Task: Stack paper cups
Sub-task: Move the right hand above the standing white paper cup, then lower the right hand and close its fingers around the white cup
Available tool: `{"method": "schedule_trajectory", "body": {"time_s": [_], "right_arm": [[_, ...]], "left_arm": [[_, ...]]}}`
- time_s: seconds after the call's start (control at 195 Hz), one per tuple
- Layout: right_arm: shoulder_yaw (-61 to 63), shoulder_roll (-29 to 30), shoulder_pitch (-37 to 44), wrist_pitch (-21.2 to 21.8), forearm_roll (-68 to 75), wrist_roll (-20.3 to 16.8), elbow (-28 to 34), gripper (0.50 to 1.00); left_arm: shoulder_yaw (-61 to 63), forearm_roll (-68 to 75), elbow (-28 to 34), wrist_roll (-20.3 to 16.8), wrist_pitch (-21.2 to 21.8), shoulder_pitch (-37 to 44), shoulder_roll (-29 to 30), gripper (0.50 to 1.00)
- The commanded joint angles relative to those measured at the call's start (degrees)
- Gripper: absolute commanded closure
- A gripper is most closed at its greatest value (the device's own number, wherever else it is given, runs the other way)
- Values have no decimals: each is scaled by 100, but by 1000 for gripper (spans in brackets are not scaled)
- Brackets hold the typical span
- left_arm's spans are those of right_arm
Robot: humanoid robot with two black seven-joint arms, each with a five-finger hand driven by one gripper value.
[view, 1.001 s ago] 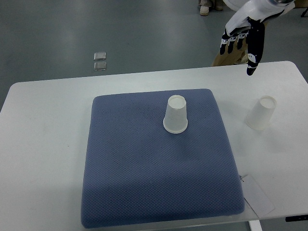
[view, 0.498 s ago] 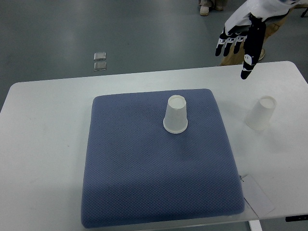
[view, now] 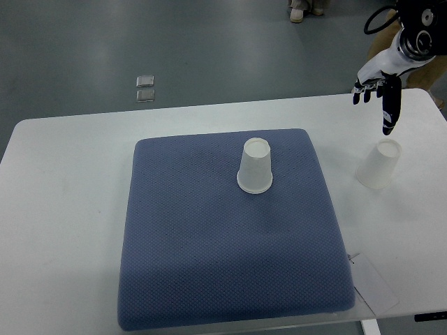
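White desk (view: 70,209) spanning the frame, dark grey floor beyond its far edge. Two small clear squares (view: 145,88) on the floor past the far-left part of the desk, one just behind the other. Blue textured mat (view: 195,251) laid over the middle of the desk, reaching close to the near edge. First paper cup (view: 255,166) upside down on the mat, near the mat's far edge and slightly right of its centre, wide rim down, narrow base up. White paper slip (view: 374,283) flat on the desk just off the mat's near-right corner. Second paper cup (view: 379,164) also inverted, on bare desk well right of the mat, toward the right edge. Right hand (view: 380,94) entering from the upper right corner, held in the air above the far-right part of the desk, just beyond the second cup and not touching it; fingers relaxed and spread, nothing grasped, one dark finger pointing down toward the cup. Cups well apart, not stacked. Shoes of a person (view: 305,10) at the top edge on the floor.
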Motion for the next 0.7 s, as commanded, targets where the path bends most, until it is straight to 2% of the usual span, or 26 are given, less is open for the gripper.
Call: {"method": "schedule_trajectory", "body": {"time_s": [0.0, 0.246, 0.693], "right_arm": [[-69, -9, -361, -391, 1, -69, -76, 587], [-86, -27, -1266, -1314, 28, -77, -348, 589], [-34, -88, -2171, -2062, 54, -236, -735, 589]], "left_arm": [[0, 0, 0, 0, 0, -2, 0, 500], [0, 0, 0, 0, 0, -2, 0, 500], [0, 0, 0, 0, 0, 6, 0, 500]]}}
